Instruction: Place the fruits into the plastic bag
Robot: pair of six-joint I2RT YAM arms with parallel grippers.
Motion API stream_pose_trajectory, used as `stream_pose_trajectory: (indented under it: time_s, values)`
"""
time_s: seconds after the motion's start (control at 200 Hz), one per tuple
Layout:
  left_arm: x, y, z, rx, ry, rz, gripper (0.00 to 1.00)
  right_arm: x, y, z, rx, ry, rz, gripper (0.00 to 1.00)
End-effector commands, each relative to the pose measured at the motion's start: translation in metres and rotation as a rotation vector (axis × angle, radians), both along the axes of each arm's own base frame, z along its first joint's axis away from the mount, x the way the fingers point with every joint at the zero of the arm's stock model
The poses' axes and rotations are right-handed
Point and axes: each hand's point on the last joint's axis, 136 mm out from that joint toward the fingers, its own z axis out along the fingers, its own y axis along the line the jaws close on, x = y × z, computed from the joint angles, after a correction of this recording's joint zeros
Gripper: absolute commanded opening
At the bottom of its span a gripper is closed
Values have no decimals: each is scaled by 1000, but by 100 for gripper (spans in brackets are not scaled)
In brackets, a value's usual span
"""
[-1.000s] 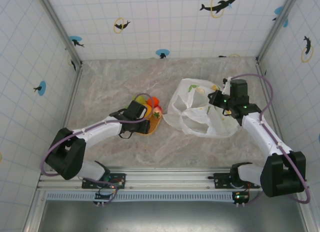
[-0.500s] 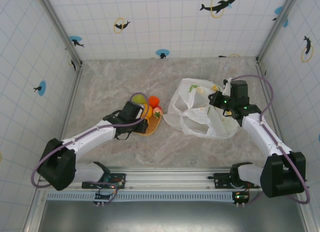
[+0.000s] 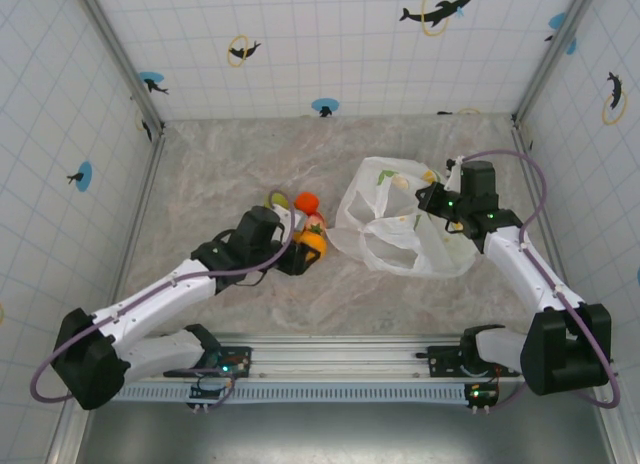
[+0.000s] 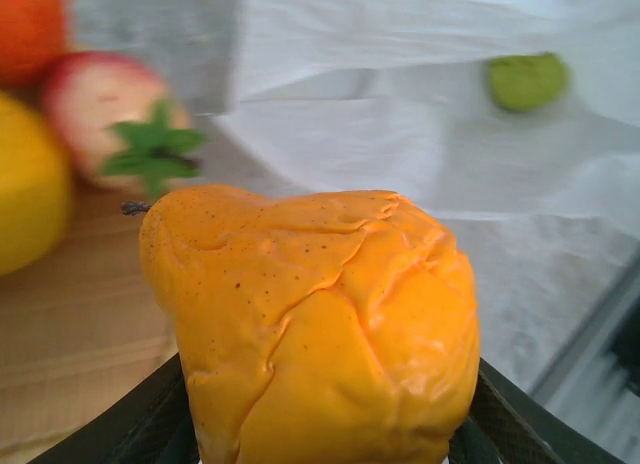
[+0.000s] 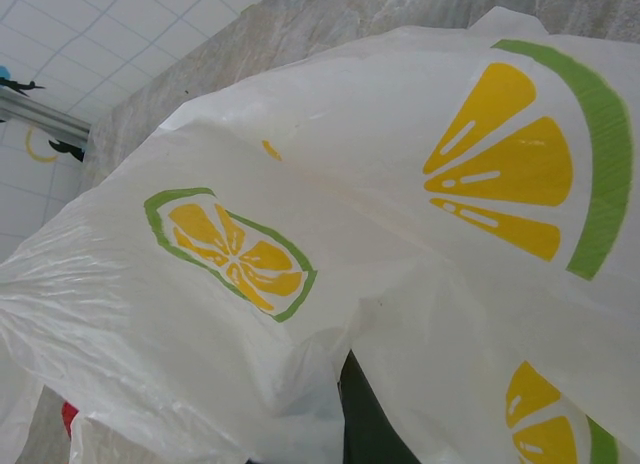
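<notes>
Left wrist: wrinkled, speckled orange fruit (image 4: 320,314) clamped in left end effector (image 4: 325,419). Right end effector (image 3: 435,198) state unclear.

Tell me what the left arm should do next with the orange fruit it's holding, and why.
Probably carry it to the right, toward the bag's mouth. The left end effector is clamped on the orange fruit, and the bag lies just to its right, with the right end effector apparently gripping its far edge. The fruit isn't over the opening yet.
</notes>
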Motion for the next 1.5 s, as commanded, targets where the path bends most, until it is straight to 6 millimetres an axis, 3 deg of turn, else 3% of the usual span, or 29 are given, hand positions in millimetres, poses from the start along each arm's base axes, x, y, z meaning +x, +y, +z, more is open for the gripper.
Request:
stream_pose_trajectory:
  time_s: [0.0,0.225,0.43,0.565,0.58,0.631,1.046,1.251,1.491]
  values:
    - [0,-34,34,-115,-58,-95,58,2,7,9,29,-37,16,0]
    - [-4,-79,31,-179,4,-212,58,-1,11,11,31,-37,29,0]
    - [-14,-111,4,-154,113,-315,58,-3,13,11,37,-37,34,0]
    - [-5,-126,-11,-154,148,-313,58,-4,17,8,43,-30,44,0]
    - [1,-133,0,-175,126,-314,58,-4,18,7,45,-28,45,0]
    - [9,-142,2,-191,117,-307,58,-5,20,6,48,-25,49,0]
    - [95,-196,-31,-224,68,-57,61,-12,22,-6,44,6,72,0]
    - [111,-217,-56,-287,133,-1,62,-12,23,-11,38,18,76,0]
    - [108,-234,-55,-347,171,-51,68,-12,20,-16,29,28,74,0]
